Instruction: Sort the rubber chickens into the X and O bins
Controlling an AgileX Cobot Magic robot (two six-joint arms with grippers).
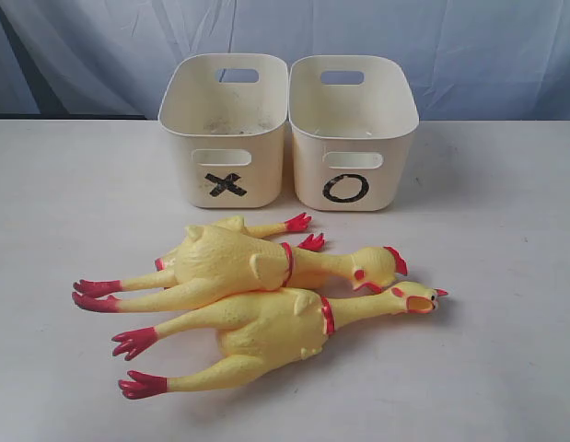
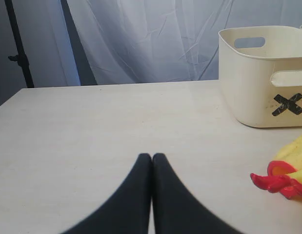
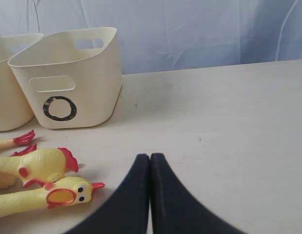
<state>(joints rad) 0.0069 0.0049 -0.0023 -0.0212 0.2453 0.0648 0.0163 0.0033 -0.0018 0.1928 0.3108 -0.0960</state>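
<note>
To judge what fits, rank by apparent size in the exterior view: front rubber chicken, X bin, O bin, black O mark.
1. Front rubber chicken: longest, but nearest, so unsure.
2. X bin and O bin: alike, unranked.
3. Black O mark: smallest.

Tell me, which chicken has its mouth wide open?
The front chicken, the one farthest from the X tub and O tub. Its mouth gapes orange; the whole chicken behind it shows no such opening.

Two bins: X bin [image 1: 257, 175] and O bin [image 1: 386, 175]. Three rubber chickens: upper whole chicken [image 1: 229, 262], lower whole chicken [image 1: 275, 331], one partly hidden body [image 1: 231, 225].
</note>
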